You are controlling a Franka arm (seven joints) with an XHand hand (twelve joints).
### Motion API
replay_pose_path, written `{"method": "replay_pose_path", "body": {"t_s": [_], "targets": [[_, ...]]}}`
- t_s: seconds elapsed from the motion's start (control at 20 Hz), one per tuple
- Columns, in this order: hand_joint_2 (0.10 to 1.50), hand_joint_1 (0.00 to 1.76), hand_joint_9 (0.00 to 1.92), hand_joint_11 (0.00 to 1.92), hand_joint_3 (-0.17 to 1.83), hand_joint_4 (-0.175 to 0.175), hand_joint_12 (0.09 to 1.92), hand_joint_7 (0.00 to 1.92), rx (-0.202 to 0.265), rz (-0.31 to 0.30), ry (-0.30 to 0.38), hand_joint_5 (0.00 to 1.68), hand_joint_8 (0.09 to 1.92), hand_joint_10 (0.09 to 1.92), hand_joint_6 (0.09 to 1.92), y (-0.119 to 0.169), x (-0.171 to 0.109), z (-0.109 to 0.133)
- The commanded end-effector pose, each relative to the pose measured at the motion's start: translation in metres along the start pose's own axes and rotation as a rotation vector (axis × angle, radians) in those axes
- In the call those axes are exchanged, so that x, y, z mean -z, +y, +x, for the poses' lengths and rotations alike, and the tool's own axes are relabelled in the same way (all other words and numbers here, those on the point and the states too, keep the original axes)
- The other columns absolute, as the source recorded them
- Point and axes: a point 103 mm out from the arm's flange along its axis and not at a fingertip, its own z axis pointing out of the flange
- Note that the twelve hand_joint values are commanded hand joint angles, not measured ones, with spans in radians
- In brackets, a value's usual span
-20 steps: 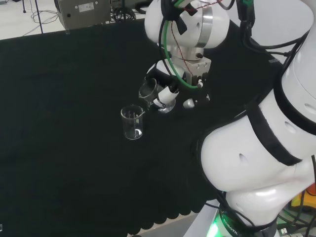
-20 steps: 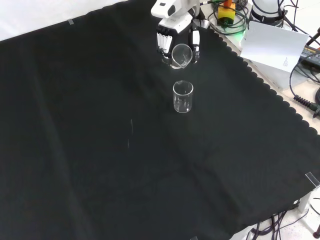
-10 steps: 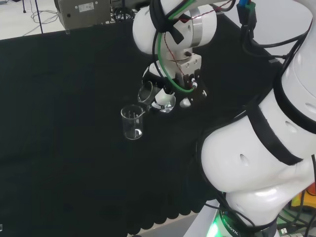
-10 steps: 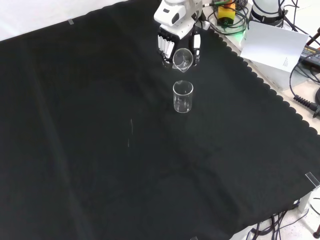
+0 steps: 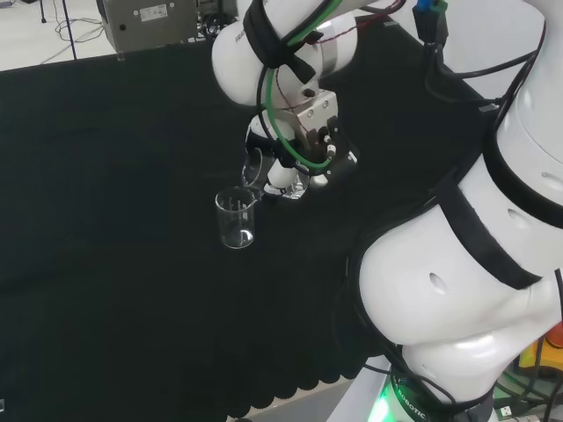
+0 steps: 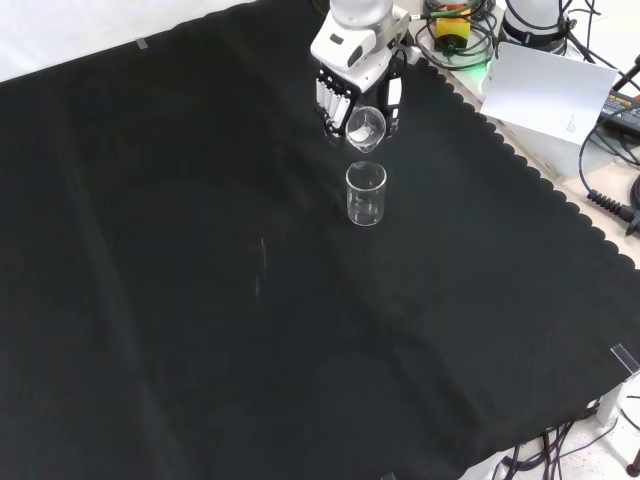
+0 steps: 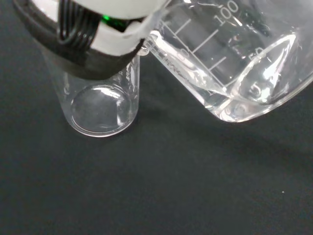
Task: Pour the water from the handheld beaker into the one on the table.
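table beaker (image 7: 100, 105): rim hidden behind hand (image 7: 98, 29) | held beaker (image 7: 234, 63): cut off by edge

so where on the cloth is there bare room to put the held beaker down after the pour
In the front view nearly all the black cloth is bare: everything left of and below the standing beaker, and the strip to its right up to the scalloped edge. It is crowded just above it, where the hand holds the tilted beaker.

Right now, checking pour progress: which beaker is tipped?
The held beaker, gripped by the hand, tilts. The table beaker stands upright on the cloth.
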Motion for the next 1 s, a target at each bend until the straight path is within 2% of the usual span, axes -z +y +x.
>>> {"method": "replay_pose_path", "body": {"t_s": [0.05, 0.45, 1.0], "targets": [[1.05, 1.31, 1.64, 1.33, -0.17, -0.175, 0.74, 1.34, 0.010, 0.074, -0.078, 1.29, 0.48, 0.56, 0.50, 0.0054, 0.0031, 0.0115], [1.06, 1.31, 1.62, 1.33, -0.17, -0.175, 0.75, 1.33, 0.000, 0.121, -0.150, 1.27, 0.51, 0.60, 0.53, 0.0102, 0.0062, 0.0163], [1.06, 1.31, 1.61, 1.33, -0.17, -0.175, 0.75, 1.32, -0.001, 0.172, -0.204, 1.27, 0.52, 0.62, 0.54, 0.0151, 0.0104, 0.0178]]}}
